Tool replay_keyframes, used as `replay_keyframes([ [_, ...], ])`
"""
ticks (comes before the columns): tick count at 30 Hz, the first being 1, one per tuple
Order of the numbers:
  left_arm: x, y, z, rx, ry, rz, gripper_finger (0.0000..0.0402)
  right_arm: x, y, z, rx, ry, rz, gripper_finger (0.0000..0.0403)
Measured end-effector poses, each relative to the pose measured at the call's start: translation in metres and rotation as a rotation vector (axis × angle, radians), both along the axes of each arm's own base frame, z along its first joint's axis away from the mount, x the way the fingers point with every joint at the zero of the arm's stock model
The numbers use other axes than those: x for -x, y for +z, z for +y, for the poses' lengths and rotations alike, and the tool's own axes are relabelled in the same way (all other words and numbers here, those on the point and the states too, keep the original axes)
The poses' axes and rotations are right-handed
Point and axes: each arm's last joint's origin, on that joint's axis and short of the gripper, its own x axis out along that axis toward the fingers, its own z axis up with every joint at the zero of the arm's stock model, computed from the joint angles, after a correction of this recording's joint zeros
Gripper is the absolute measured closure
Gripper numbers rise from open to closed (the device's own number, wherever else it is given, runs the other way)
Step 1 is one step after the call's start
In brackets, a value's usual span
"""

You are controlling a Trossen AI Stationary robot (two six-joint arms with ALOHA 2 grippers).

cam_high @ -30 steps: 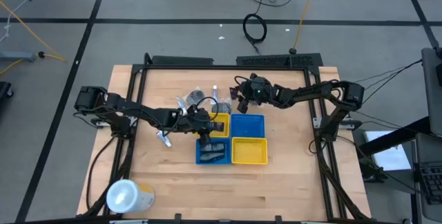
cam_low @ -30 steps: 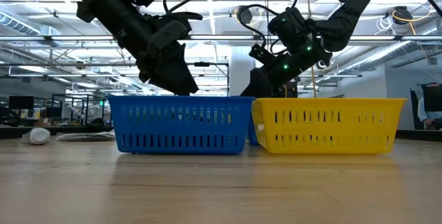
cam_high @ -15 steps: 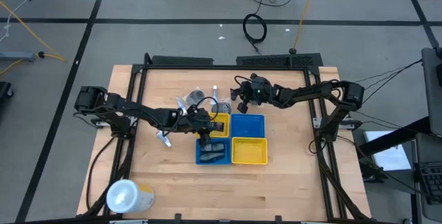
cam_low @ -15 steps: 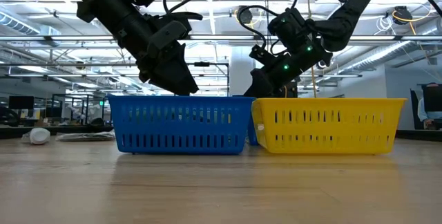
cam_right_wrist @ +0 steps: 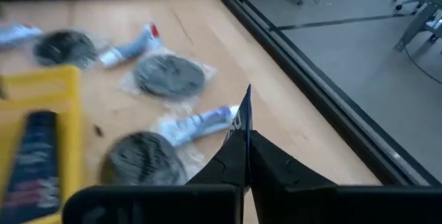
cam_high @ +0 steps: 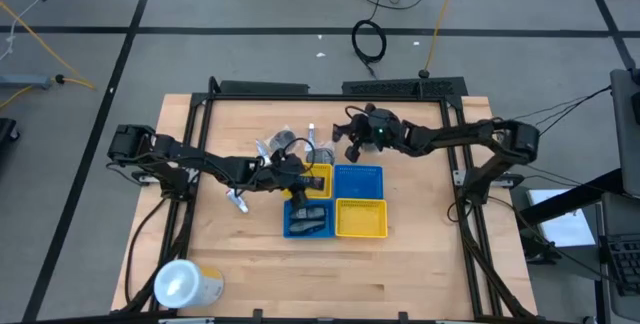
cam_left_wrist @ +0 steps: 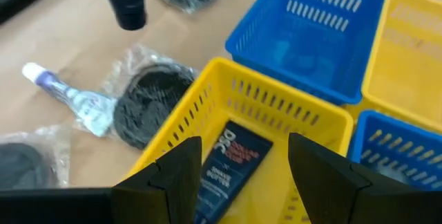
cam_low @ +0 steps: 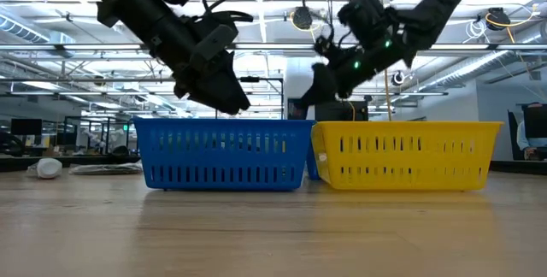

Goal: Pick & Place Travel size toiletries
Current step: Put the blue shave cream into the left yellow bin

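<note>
Toiletries beyond right tool

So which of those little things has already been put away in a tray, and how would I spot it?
Start at the four square trays in the middle of the wooden table and find the yellow tray nearest the loose toiletries, where the left end effector hovers. Inside lies a dark flat tube with white lettering. Its neighbours, the wrapped grey discs and white tubes, lie outside on bare wood.
</note>
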Motion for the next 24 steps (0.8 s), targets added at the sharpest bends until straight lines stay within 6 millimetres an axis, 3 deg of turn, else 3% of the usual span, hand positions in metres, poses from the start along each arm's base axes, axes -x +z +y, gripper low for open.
replay_keyframes([
  [5, -0.003, 0.004, 0.0, -0.03, -0.023, -0.037, 0.0188, 0.006, 0.024, 0.021, -0.003, 0.052, -0.035, 0.0402],
  [14, -0.01, 0.014, 0.0, -0.104, -0.068, -0.137, 0.0188, 0.018, 0.069, 0.082, -0.013, 0.233, -0.177, 0.0402],
  [19, -0.013, 0.02, -0.001, -0.136, -0.088, -0.197, 0.0188, 0.024, 0.082, 0.11, 0.007, 0.34, -0.219, 0.0402],
  [24, -0.016, 0.026, -0.005, -0.174, -0.124, -0.257, 0.0188, 0.026, 0.085, 0.125, 0.005, 0.391, -0.234, 0.0403],
])
